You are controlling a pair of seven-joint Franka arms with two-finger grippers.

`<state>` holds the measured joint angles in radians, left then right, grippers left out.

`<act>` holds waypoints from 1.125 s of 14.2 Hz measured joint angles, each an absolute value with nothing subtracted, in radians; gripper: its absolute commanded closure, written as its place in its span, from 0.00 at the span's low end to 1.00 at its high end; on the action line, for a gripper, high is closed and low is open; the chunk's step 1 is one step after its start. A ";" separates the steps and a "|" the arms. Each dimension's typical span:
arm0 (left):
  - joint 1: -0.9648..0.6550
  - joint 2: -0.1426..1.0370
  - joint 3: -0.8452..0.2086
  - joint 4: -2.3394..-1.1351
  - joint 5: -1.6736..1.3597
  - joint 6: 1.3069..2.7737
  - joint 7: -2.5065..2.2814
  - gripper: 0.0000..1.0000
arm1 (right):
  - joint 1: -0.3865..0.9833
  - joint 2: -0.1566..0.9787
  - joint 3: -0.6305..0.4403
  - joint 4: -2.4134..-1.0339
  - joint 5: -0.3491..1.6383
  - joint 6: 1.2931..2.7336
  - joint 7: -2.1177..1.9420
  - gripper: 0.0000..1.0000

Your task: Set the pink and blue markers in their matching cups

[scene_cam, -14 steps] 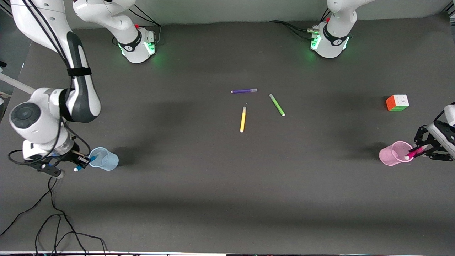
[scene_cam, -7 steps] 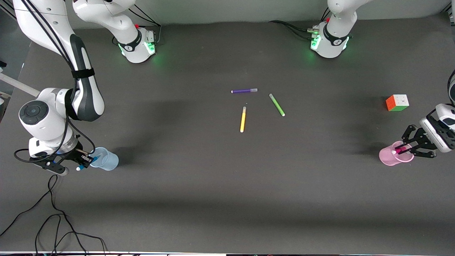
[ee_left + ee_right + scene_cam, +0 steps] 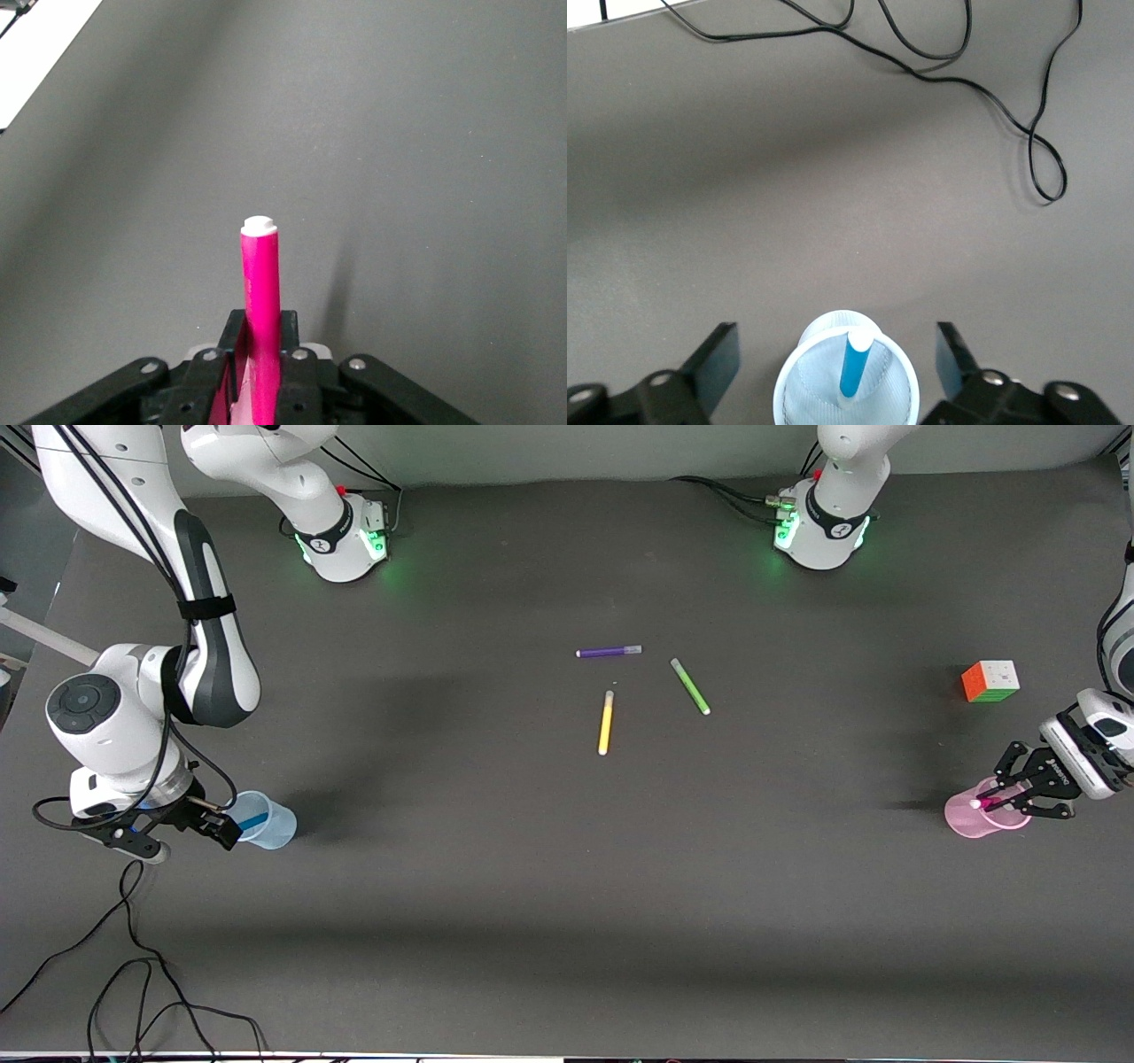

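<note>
Hands sit at both ends of the counter (image 3: pixel 532 886): the right hand (image 3: pixel 837 372) is spread wide above the blue cup (image 3: pixel 264 821), blue marker (image 3: pixel 852 363) inside; the left hand (image 3: pixel 260 381) pinches the pink marker (image 3: pixel 260 310) over the pink cup (image 3: pixel 979 819).

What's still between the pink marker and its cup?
Nothing visible. The left gripper holds the pink marker over the pink cup, its lower end already at the mouth. The blue marker stands in the blue cup; the right gripper is open.
</note>
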<state>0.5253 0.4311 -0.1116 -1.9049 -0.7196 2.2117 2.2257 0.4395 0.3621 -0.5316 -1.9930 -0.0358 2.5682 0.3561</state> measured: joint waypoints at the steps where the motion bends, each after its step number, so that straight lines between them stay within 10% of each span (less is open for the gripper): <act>1: 0.525 0.431 -0.113 -1.900 -0.720 2.212 2.226 0.00 | 0.440 0.359 -0.532 -1.989 -0.036 2.565 0.356 0.00; 9: 0.521 0.413 -0.126 -1.816 -0.696 2.183 2.036 0.00 | 0.454 0.322 -0.526 -1.718 -0.021 2.079 0.341 0.00; 16: 0.355 0.166 -0.142 -1.740 -0.233 1.952 1.066 0.00 | 0.448 0.191 -0.552 -1.536 0.113 1.711 0.134 0.00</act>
